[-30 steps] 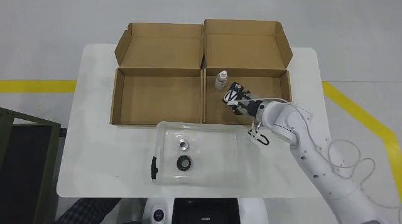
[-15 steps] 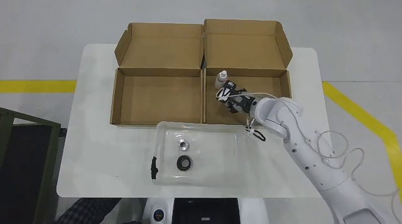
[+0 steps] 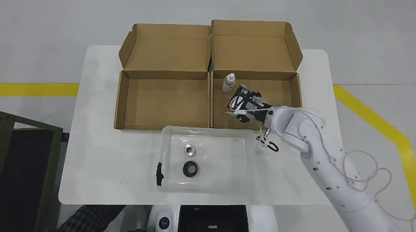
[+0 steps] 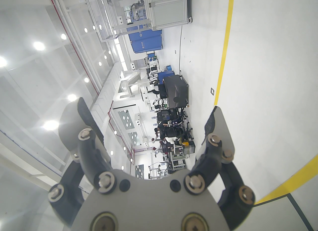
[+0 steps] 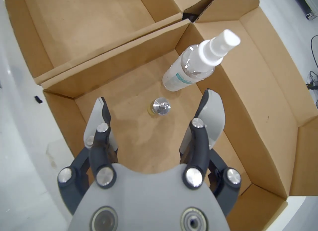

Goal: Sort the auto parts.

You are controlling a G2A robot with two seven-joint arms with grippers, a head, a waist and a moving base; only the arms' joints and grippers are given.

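1. Right wrist view: my right gripper (image 5: pixel 155 96) hangs over the floor of the right cardboard box (image 5: pixel 260 87), its jaws spread wide with nothing between them.
2. A small silver part (image 5: pixel 161 107) rests on that box's floor, below the gap between my fingers and apart from both. I judge it delivered.
3. A spray bottle (image 5: pixel 191 70) stands upright in the same box, just beside the silver part and not touching it.
4. The left cardboard box (image 3: pixel 162 102) holds nothing that I can make out.
5. The clear tray (image 3: pixel 221 167) lies on the white table (image 3: pixel 97 134) in front of both boxes. It holds a second silver part (image 3: pixel 189 149) and a black ring (image 3: pixel 190 169), near each other.
6. A black piece (image 3: pixel 158 173) sits at the tray's left edge. I cannot tell whether it is a part or a fitting of the tray.
7. My left gripper (image 4: pixel 149 111) is parted and empty, and it points out at the room, away from the table.
8. Assessment: the sort looks about half done, with two items boxed and at least two left in the tray. The ring probably belongs in the left box, but that is only my guess.
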